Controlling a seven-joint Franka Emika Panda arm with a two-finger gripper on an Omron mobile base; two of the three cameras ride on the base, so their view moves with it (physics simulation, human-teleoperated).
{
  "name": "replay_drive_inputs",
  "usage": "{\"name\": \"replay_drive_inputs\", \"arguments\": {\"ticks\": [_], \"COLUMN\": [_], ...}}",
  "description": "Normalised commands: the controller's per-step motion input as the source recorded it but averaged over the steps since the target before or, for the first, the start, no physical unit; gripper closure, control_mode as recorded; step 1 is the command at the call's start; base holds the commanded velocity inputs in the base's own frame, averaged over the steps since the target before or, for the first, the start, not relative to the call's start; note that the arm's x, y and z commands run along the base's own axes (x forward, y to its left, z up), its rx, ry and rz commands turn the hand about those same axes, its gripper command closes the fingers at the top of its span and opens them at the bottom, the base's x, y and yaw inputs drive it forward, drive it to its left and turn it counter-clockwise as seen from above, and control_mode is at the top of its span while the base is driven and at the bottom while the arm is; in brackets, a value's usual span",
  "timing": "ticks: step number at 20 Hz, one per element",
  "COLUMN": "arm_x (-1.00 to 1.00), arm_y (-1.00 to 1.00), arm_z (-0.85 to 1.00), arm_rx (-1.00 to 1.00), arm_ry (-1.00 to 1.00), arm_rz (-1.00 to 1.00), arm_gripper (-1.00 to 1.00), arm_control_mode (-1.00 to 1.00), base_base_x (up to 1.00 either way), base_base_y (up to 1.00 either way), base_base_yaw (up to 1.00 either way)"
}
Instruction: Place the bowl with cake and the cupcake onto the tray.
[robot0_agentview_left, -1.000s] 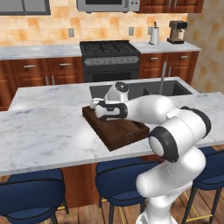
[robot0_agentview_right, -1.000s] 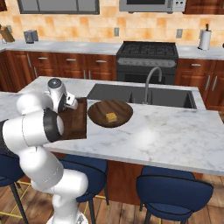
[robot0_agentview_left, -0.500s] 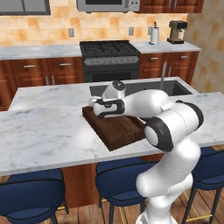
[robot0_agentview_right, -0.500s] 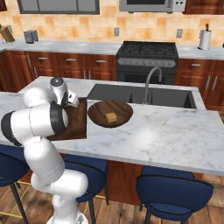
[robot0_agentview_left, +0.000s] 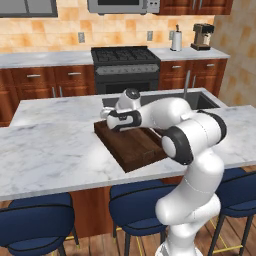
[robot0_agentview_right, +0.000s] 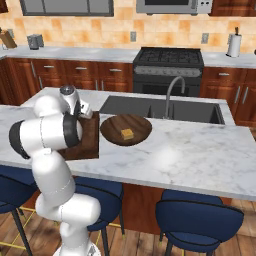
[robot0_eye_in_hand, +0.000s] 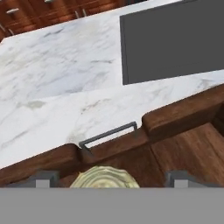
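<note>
The cupcake (robot0_eye_in_hand: 105, 178) shows its pale swirled top between my two fingertips (robot0_eye_in_hand: 46, 178), with a gap on each side. It sits at the far end of the dark wooden tray (robot0_agentview_left: 137, 147), just inside the rim by a metal handle (robot0_eye_in_hand: 109, 134). My gripper (robot0_agentview_left: 114, 120) is open and hangs low over that end of the tray (robot0_agentview_right: 86, 141). The round wooden bowl (robot0_agentview_right: 126, 129) with the yellow square cake (robot0_agentview_right: 127, 134) rests on the marble right of the tray, touching or nearly touching its edge. My arm hides the bowl in the left base view.
The dark sink basin (robot0_agentview_right: 160, 107) with its curved faucet (robot0_agentview_right: 170, 92) lies just behind the bowl and tray. The marble island (robot0_agentview_left: 50, 150) stretches wide to the left. Blue stools (robot0_agentview_right: 195, 215) stand along the near side. A stove (robot0_agentview_left: 125, 62) stands at the back wall.
The gripper has stayed over the tray's far end while the elbow swung to the right and upward. The bowl and tray have not moved.
</note>
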Motion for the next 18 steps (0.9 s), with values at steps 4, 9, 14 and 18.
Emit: {"name": "replay_drive_inputs", "arguments": {"ticks": [4, 9, 14, 18], "arm_x": [0.27, 0.03, 0.00, -0.02], "arm_y": [0.00, 0.00, 0.00, -0.04], "arm_z": [0.00, 0.38, 0.58, 0.36], "arm_rx": [-0.10, -0.07, -0.02, 0.00], "arm_ry": [0.00, -0.08, -0.11, -0.08], "arm_rz": [0.00, 0.00, 0.00, 0.00], "arm_gripper": [-1.00, -1.00, -1.00, -1.00], "arm_control_mode": [-1.00, -1.00, -1.00, -1.00], "base_base_x": [0.00, 0.00, 0.00, 0.00], "base_base_y": [0.00, 0.00, 0.00, 0.00], "base_base_yaw": [0.00, 0.00, 0.00, 0.00]}}
